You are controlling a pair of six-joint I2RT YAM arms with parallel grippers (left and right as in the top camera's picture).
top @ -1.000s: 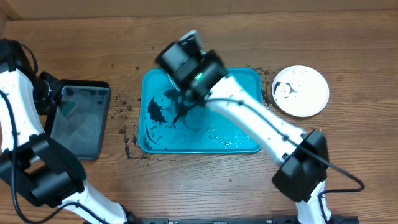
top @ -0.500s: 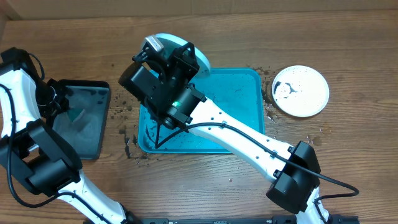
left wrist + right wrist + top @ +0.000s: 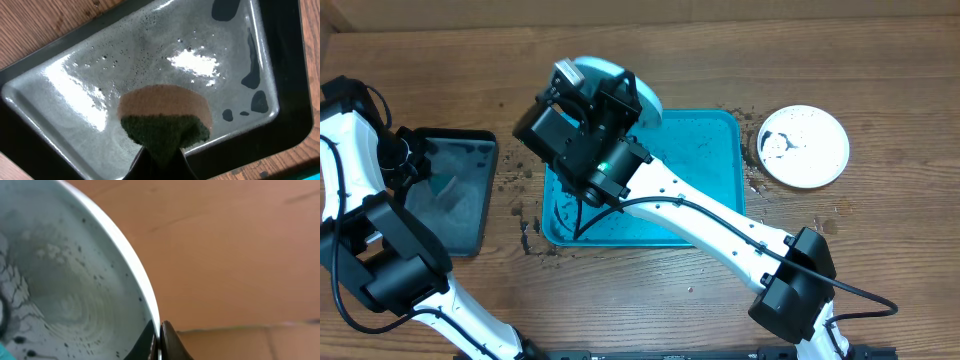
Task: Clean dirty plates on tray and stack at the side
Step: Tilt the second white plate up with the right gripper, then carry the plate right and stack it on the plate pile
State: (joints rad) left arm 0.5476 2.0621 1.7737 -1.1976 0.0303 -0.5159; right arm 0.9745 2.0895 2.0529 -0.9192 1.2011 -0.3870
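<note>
Where the wooden table [image 3: 880, 270] shows its brown grain, you have dark crumbs of grime [image 3: 525, 215] scattered close around the tray [image 3: 705, 160]. They lie thickest off its left edge and by its upper right corner. The tray is turquoise plastic, rectangular with rounded corners and a raised rim, and its wet floor carries black smears toward the left end. Beyond the tray's far edge a plain tan wall closes the scene, and bare wood runs along its near edge.

Right of the tray, just off its rim, the white plate [image 3: 810, 150] lies flat on the wood, round, with dark speckles on its left half. Left of the tray, across a strip of wood, sits the black tray [image 3: 460, 215], glossy and filmed with grey water.

Your right gripper [image 3: 160, 332] is clamped on the rim of the light-blue plate [image 3: 610, 66], which is raised and tilted over the tray's upper left corner. Its smooth face shows black specks and grey swirls.

Your left gripper [image 3: 159, 155] hangs over the black tray, well left of the tray. Its fingers are pinched on the sponge [image 3: 165, 117], tan foam with a coarse dark green scouring face. You cannot tell whether the sponge touches the wet floor.
</note>
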